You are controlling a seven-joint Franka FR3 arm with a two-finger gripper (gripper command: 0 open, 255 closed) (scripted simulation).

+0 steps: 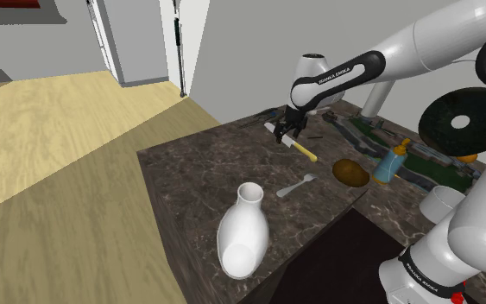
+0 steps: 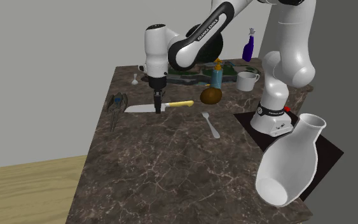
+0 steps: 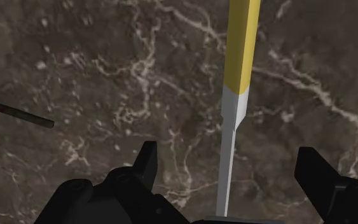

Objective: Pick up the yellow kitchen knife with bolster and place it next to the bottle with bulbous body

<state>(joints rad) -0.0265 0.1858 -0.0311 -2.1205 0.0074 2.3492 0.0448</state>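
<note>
A knife with a yellow handle (image 2: pixel 180 104) and a silver blade (image 2: pixel 139 108) rests on its edge on the dark marble counter (image 2: pixel 165 165). My gripper (image 2: pixel 158 107) points straight down over the blade, close to where it meets the handle. In the wrist view the gripper (image 3: pixel 228 159) is open, with the blade (image 3: pixel 231 146) lying between the fingers (image 3: pixel 147 159) and touching neither; the handle (image 3: pixel 242 44) runs on beyond them. From the shoulder view the gripper (image 1: pixel 288 129) is over the knife (image 1: pixel 294 145). The white bulbous bottle (image 1: pixel 243 229) (image 2: pixel 292 159) stands at the counter's near edge, far from the knife.
A fork (image 2: pixel 211 124), a brown round thing (image 2: pixel 210 95), a blue bottle with an orange top (image 2: pixel 217 74) and a white mug (image 2: pixel 247 81) sit near the arm's base. Dark tongs (image 2: pixel 116 105) lie beyond the blade's tip. A black disc (image 1: pixel 463 123) stands behind.
</note>
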